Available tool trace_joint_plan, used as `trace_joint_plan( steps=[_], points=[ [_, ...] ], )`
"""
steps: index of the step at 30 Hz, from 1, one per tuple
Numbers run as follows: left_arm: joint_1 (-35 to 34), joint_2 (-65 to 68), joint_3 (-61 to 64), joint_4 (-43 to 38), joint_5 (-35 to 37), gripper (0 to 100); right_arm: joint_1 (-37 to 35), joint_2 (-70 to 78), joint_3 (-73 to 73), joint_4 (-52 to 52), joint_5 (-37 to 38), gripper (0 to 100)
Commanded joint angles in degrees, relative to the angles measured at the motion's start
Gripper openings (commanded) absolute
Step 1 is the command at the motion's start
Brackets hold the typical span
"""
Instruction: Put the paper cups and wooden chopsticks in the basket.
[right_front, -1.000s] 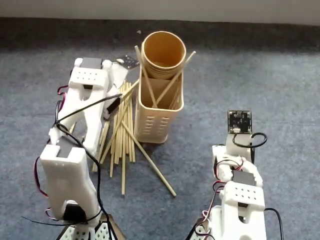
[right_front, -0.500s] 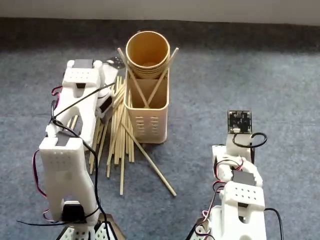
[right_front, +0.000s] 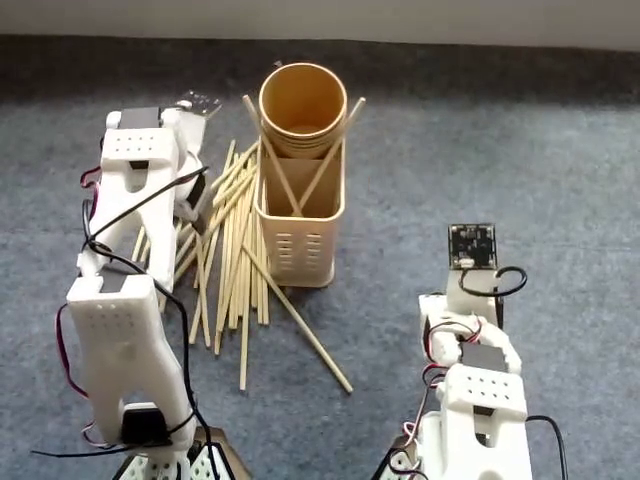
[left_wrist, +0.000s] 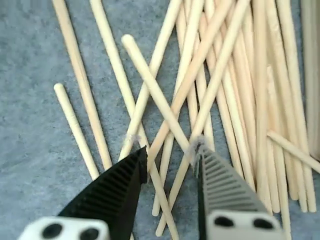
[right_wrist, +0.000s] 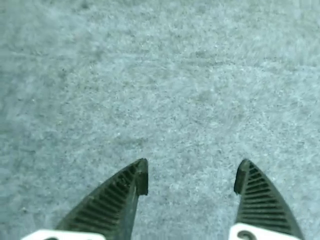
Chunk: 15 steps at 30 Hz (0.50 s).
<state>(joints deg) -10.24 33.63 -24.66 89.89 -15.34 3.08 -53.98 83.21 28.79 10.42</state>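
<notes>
High view: grey carpet-like bench (right_front: 560, 180), with a darker band along its far edge and a pale wall strip behind. A cream slotted basket (right_front: 300, 245) stands upright mid-bench, holding stacked paper cups (right_front: 302, 105) and a few sticks leaning inside. Most wooden chopsticks (right_front: 230, 250) lie loose on the bench beside the basket. Left end effector (left_wrist: 168, 150) is released, jaws astride crossed sticks in that pile. Right end effector (right_wrist: 191, 177) is released too, over bare surface well apart from the basket.
</notes>
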Motion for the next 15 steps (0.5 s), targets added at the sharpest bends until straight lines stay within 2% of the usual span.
trace_joint_plan(
  steps=[1,7,15],
  points=[
    [-1.63,-0.75,-2.24,0.44,4.04,18,-0.48,-1.1,-0.31,-1.19,0.7,27.8],
    [-1.45,-0.66,-1.98,0.44,4.04,18,-0.48,-1.1,-0.22,-1.19,0.7,27.8],
    [3.12,-0.57,1.27,-2.55,3.96,14,-0.48,-1.1,-0.22,-1.19,0.7,27.8]
  ],
)
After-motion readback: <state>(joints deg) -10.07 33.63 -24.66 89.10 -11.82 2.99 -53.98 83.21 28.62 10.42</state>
